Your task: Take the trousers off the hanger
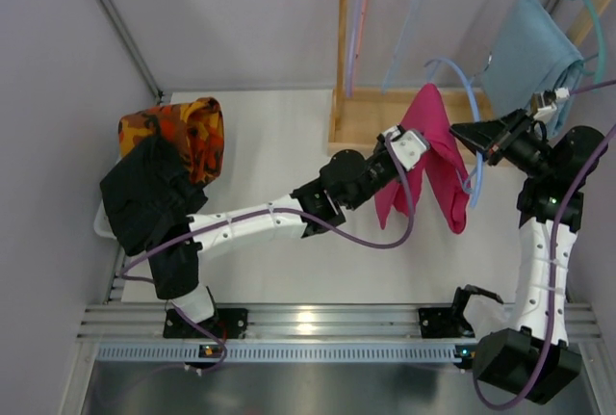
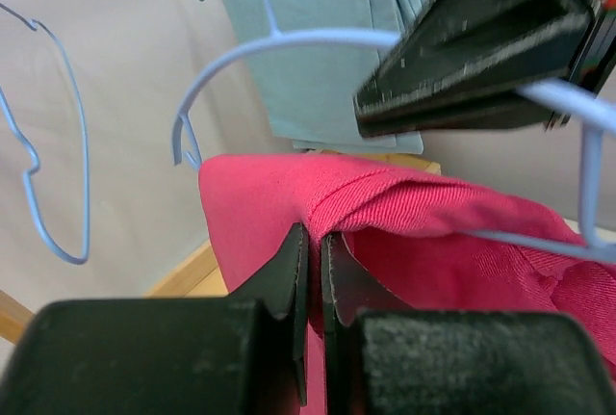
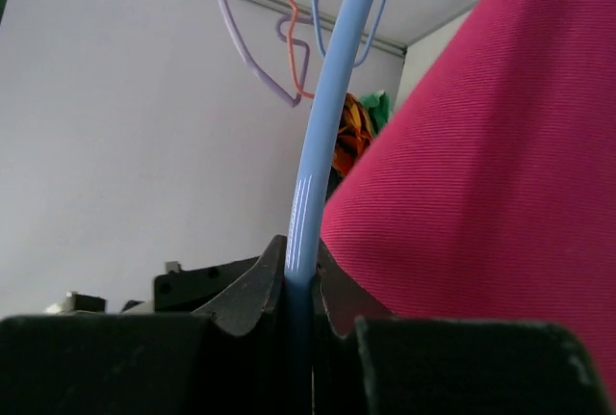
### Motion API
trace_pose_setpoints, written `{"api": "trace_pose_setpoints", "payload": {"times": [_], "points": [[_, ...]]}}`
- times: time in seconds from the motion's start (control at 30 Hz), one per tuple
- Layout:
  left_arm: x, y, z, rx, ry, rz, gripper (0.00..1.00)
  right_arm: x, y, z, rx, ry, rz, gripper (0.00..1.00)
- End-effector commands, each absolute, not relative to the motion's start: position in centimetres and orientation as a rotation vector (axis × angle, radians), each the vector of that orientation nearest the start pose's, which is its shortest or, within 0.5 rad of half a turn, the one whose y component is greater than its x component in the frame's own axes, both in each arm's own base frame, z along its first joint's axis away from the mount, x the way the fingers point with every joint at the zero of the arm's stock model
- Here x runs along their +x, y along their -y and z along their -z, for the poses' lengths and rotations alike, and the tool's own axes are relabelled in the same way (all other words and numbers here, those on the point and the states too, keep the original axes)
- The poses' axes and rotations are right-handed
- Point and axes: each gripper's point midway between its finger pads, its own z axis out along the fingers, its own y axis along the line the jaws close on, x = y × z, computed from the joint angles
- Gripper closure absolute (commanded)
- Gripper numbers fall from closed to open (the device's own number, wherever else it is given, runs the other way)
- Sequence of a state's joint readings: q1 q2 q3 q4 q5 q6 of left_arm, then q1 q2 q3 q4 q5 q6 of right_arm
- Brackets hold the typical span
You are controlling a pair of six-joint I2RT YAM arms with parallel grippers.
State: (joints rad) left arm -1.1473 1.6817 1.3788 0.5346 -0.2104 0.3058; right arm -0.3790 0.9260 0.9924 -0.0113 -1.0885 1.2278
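The pink trousers (image 1: pixel 433 155) hang folded over a light blue hanger (image 1: pixel 471 97) held above the table. My left gripper (image 1: pixel 416 138) is shut on a fold of the pink trousers (image 2: pixel 404 213) at their top left. My right gripper (image 1: pixel 467 133) is shut on the blue hanger wire (image 3: pixel 322 136), just right of the trousers (image 3: pixel 500 165). In the left wrist view the right gripper (image 2: pixel 481 49) and the hanger (image 2: pixel 289 44) show above the cloth.
A wooden rack (image 1: pixel 344 39) at the back carries several empty wire hangers (image 1: pixel 358 11) and a teal garment (image 1: pixel 531 54) on a green hanger. A pile of black and orange clothes (image 1: pixel 164 165) lies at the left.
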Motion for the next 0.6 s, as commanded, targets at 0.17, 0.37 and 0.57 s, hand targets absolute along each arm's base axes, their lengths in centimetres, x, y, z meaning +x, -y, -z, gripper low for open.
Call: {"api": "trace_pose_setpoints", "payload": {"times": [0.17, 0.37, 0.57], "points": [[23.1, 39.5, -60.0, 0.355, -0.761, 0.756, 1.00, 30.3, -3.9, -33.5, 0.472, -1.736, -1.192, 1.00], [22.3, 37.7, -63.3, 0.309, -0.708, 0.771, 1.00, 31.0, -1.6, -30.1, 0.503, -1.791, -1.090, 1.00], [21.2, 35.4, -65.9, 0.300, -0.639, 0.731, 1.00, 31.0, 2.1, -26.7, 0.580, -1.829, -1.029, 1.00]]}}
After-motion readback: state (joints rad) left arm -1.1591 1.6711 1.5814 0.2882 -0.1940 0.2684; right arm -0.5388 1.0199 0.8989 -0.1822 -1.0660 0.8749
